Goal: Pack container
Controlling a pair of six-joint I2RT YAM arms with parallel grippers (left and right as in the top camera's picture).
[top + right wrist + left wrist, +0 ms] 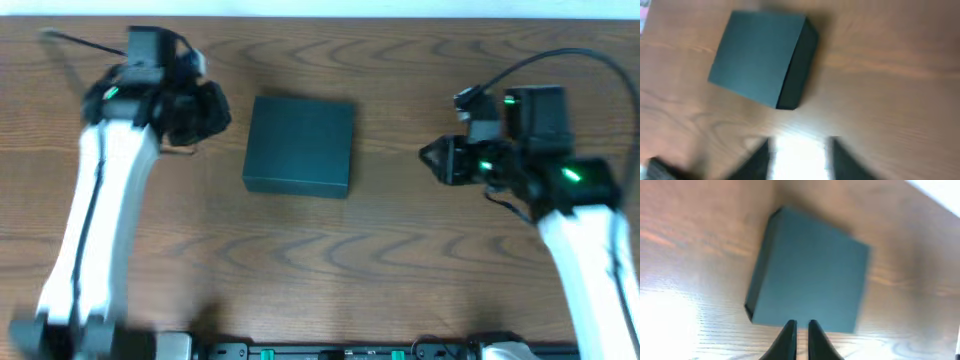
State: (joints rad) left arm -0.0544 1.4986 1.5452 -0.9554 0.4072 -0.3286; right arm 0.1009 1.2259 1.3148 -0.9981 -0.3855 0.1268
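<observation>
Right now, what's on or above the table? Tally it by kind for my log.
Dark teal cardboard box, closed: 1
Two-finger grippers: 2 (left gripper, right gripper)
Total: 3

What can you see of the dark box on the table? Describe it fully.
The container is a dark teal-black rectangular box, matte, cardboard by its look, with sharp edges and low side walls. Its lid is shut flat. It lies flat on the wooden table, near the middle, and nothing but the table touches it.
</observation>
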